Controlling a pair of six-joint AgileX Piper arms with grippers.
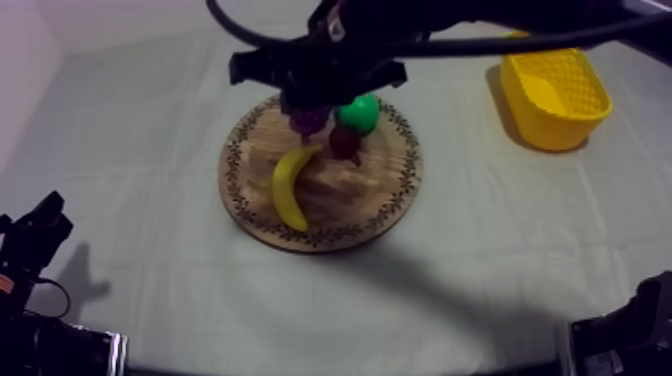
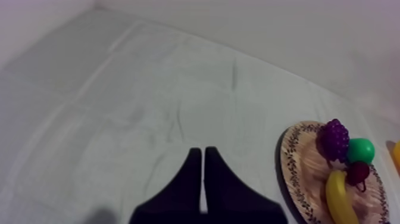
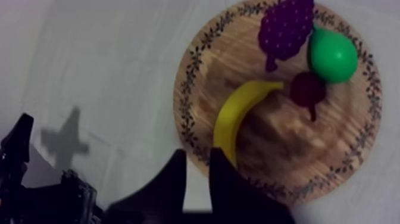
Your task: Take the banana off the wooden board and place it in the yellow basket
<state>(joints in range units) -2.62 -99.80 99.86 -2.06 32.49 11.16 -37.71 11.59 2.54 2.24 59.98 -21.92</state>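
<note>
The yellow banana [image 1: 290, 185] lies on the left half of the round wooden board [image 1: 390, 190], curving toward the board's near rim. My right gripper [image 1: 300, 100] hangs above the board's far side, over the grapes [image 1: 308, 122]. In the right wrist view its fingers [image 3: 178, 173] stand a little apart with nothing between them, just past the banana's [image 3: 235, 119] lower end and the board's rim [image 3: 186, 128]. My left gripper [image 2: 202, 152] is shut on nothing, low at the table's left [image 1: 40, 225]. The yellow basket [image 1: 555, 95] sits at the far right.
On the board beside the banana lie a green pear [image 1: 360, 112], a small red fruit [image 1: 345, 142] and the purple grapes [image 3: 286, 27]. The right arm spans the table's far side from the upper right. Bare cloth lies between the board and the basket.
</note>
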